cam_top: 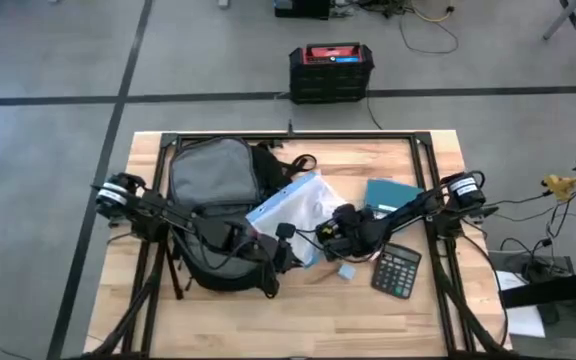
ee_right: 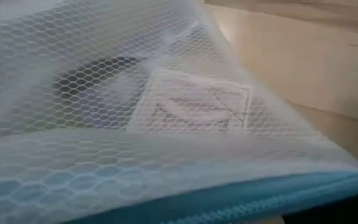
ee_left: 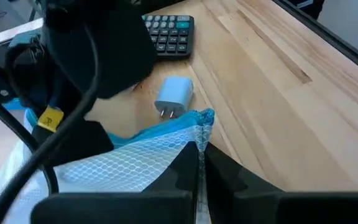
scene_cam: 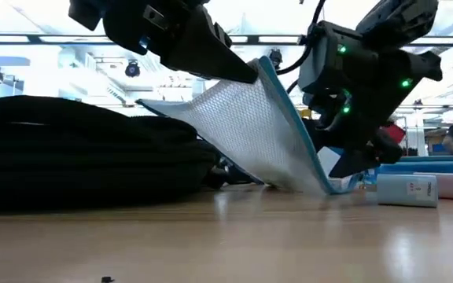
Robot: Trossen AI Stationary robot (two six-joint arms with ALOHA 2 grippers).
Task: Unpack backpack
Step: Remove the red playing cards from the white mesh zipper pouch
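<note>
The black backpack lies on the table's left half and shows as a dark mound in the low view. A white mesh pouch with blue trim leans out from beside it. My left gripper is shut on the pouch's raised edge. My right gripper is at the pouch's lower right side. The mesh drapes over the right wrist view and hides how that gripper meets the pouch. My left gripper pinches the pouch's blue-trimmed edge, near a corner, between its two fingers. The fingers slant down from the table's left side. That edge is lifted, the pouch slopes down to the right, and its lower edge rests on the table.
A small blue charger and a black calculator lie near the table's front right. A teal notebook lies farther back on the right. A black box with a red top stands on the floor beyond the table.
</note>
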